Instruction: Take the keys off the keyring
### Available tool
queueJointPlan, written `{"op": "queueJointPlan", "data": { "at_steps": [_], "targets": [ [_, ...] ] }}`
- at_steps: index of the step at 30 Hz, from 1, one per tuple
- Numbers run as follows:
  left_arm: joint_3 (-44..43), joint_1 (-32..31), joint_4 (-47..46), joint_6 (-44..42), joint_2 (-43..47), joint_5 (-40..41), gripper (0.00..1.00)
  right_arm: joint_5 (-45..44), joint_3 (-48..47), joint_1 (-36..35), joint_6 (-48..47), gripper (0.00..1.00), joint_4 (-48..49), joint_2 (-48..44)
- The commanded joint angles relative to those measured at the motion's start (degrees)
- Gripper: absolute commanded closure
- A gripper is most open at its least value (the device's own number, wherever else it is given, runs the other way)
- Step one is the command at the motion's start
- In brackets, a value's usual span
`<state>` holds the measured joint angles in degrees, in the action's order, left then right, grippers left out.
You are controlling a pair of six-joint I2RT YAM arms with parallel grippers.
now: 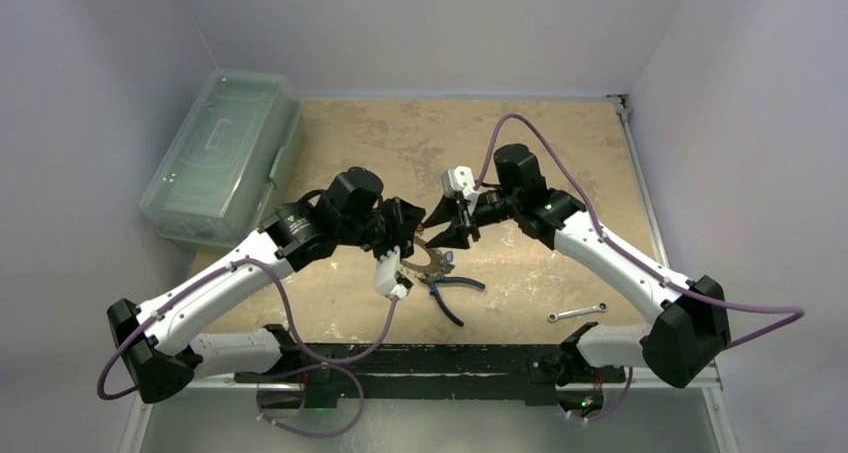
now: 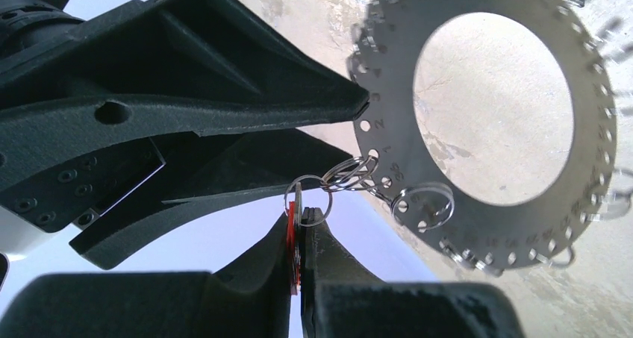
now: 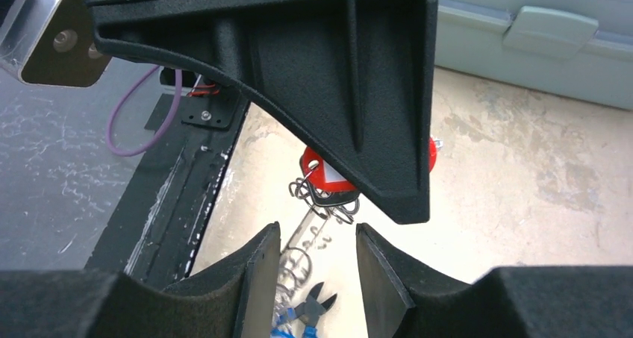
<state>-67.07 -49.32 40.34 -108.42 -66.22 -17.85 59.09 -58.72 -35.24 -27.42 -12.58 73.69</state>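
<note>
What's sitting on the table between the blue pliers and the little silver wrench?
Nothing. In the top view, the table between the pliers and the wrench is bare, just pale stains on its surface.

Table: tan top, showing pale and dark blotches all over, worn whitish toward the near side. A black rail is running along its near edge.

Clear lidded plastic box is sitting at the far-left corner, long side following the left edge; the right wrist view is catching its pale latch.

Blue-handled pliers are lying flat near the middle front, handles spread, nose pointing left.

Small silver wrench is lying flat to the right of the pliers, well apart from them, close to the rail and slightly angled.
</note>
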Motion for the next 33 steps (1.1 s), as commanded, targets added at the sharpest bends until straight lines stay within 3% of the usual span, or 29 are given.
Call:
{"op": "queueJointPlan", "data": {
  "at_steps": [1, 18, 28, 30, 33],
  "targets": [
    [0.52, -0.43, -2.1, -2.95, 2.56, -2.32, 1.0, 0.36, -3.44, 0.09, -1.19, 0.55, 1.51, -0.45],
    [0.2, -0.43, -3.11, -1.66, 2.23, -2.18, 1.0, 4.23, -0.55, 0.15, 6.15, 0.64, 8.7, -0.04],
    [-0.32, -0.43, -3.23, 0.08, 2.36, -1.76, 1.0, 2.56, 0.49, 0.15, 3.71, 0.88, 7.16, -0.73],
    [-0.52, -0.44, -3.16, 0.58, 2.41, -1.55, 1.0, 2.44, 0.24, 0.13, 3.61, 0.99, 6.88, -0.83],
    [-0.61, -0.43, -2.53, 0.96, 2.66, -1.14, 1.0, 2.23, -0.14, 0.11, 4.53, 1.0, 7.21, -0.95]
  ]
}}
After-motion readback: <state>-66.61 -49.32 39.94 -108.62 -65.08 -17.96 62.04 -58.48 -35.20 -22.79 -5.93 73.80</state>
